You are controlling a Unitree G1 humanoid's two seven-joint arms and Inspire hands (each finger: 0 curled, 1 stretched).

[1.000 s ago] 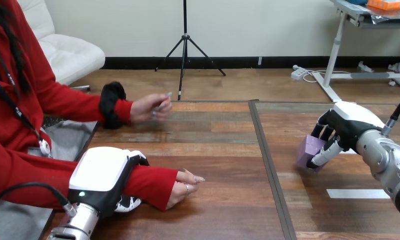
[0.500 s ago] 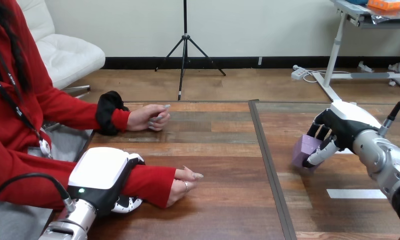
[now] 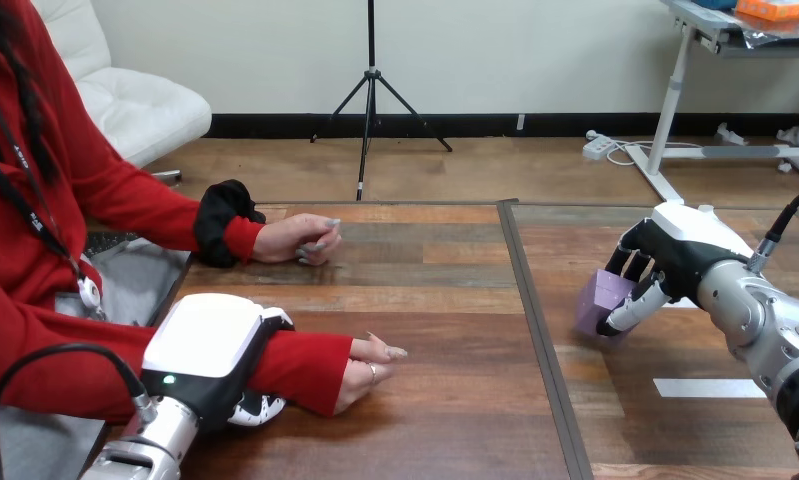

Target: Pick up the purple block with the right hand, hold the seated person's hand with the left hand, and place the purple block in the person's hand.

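Bare table [image 3: 445, 300] between purple block [image 3: 597, 298] and person's lower hand [image 3: 367, 366]; person's upper hand [image 3: 297, 240] well aside.

Locate the purple cube-shaped block [image 3: 597, 300] right of the centre seam of the brown wooden table [image 3: 445, 300], enclosed by the right hand [image 3: 675, 255]. At the near left, the left hand [image 3: 210, 350] wraps the person's forearm [image 3: 305, 365]. The person's nearer hand [image 3: 365, 365] lies on the table to its right, and the person's farther hand [image 3: 295, 240] rests behind it.
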